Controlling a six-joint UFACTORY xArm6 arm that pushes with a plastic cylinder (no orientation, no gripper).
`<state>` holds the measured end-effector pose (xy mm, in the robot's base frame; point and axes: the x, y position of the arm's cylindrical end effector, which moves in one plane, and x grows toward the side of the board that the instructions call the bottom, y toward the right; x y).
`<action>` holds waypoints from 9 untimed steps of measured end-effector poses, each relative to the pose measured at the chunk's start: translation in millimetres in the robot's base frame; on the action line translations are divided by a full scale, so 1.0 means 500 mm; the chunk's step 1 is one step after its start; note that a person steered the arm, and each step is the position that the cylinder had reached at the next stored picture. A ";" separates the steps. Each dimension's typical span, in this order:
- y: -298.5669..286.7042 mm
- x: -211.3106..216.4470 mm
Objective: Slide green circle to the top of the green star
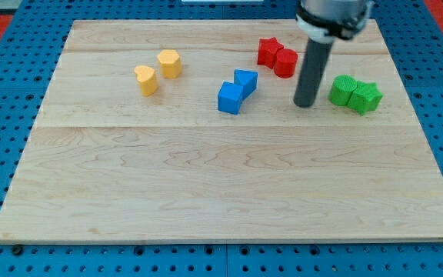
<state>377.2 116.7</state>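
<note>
The green circle (342, 90) lies at the view's right side of the wooden board. It touches the green star (367, 98), which sits just to its right and slightly lower. My tip (306, 105) rests on the board just left of the green circle, a small gap away from it. The rod rises from the tip to the arm at the view's top.
A red star (268, 51) and a red circle (285, 62) sit above and left of my tip. A blue cube (230, 98) and another blue block (245, 80) lie further left. Two yellow blocks (145, 79) (169, 63) sit at the upper left. The board's right edge (425, 131) is close to the green star.
</note>
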 end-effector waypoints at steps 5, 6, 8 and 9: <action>-0.147 -0.211; -0.136 -0.211; -0.103 -0.128; -0.164 -0.183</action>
<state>285.6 34.8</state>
